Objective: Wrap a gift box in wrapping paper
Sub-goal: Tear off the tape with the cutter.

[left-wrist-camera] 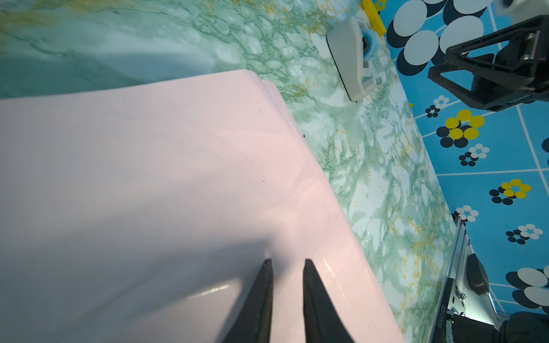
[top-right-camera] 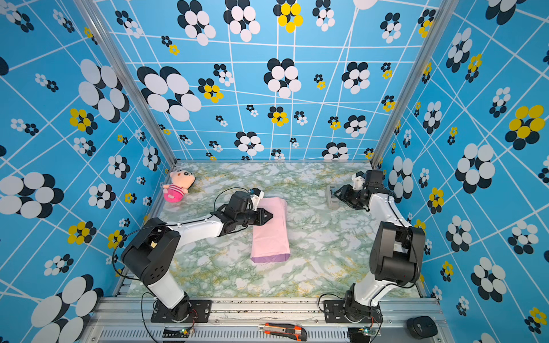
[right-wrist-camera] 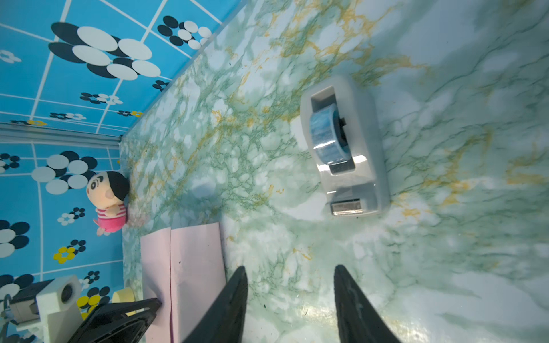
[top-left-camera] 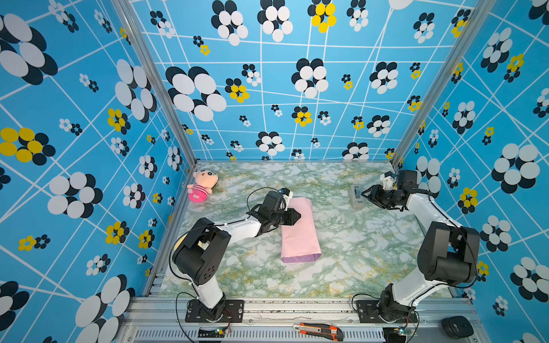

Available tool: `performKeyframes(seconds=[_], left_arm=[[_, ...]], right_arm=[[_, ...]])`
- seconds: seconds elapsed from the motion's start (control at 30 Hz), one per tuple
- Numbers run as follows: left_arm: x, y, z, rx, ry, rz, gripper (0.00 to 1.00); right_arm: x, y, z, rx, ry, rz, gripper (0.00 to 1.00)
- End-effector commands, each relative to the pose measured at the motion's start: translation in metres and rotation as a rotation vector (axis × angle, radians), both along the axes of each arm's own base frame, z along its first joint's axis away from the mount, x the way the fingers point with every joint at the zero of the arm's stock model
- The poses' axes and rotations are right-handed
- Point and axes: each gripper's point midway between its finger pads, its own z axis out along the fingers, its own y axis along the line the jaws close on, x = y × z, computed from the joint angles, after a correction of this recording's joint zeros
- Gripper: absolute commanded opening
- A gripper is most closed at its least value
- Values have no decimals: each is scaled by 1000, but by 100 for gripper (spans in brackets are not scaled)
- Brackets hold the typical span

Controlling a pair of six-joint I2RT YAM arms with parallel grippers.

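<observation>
Robot lab cell, aluminium frame (top-left-camera: 155,80), flower-print walls (top-left-camera: 297,44), marbled tabletop (top-left-camera: 356,252)

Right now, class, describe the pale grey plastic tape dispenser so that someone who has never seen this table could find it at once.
On the green-veined marble-patterned tabletop, look towards the far right corner, just ahead of the black right gripper. There stands a pale grey plastic tape dispenser; unlike the pale pink wrapping paper and the pink-striped plush doll, it holds a blue tape roll.
</observation>
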Motion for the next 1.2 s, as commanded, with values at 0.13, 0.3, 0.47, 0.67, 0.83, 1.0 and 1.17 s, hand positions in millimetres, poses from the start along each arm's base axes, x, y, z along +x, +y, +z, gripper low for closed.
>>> performKeyframes(seconds=[0.13,0.3,0.47,0.67,0.83,1.0,1.17], left_arm=[[-33,35,-83,210,221,29,22],[-34,35,-84,214,228,30,22],[-35,38,-85,224,229,35,22],[-35,38,-85,223,232,43,22],[-35,38,-86,224,233,42,22],[-35,38,-86,227,232,41,22],[-34,38,-87,228,232,42,22]], right_arm=[[33,1,-21,53,-55,151,47],[42,-2,-38,50,-34,180,48],[46,1,-47,77,-19,210,48],[38,7,-50,104,4,249,46],[33,11,-52,122,9,269,45],[33,13,-58,146,20,276,42],[34,11,-61,138,25,274,38]])
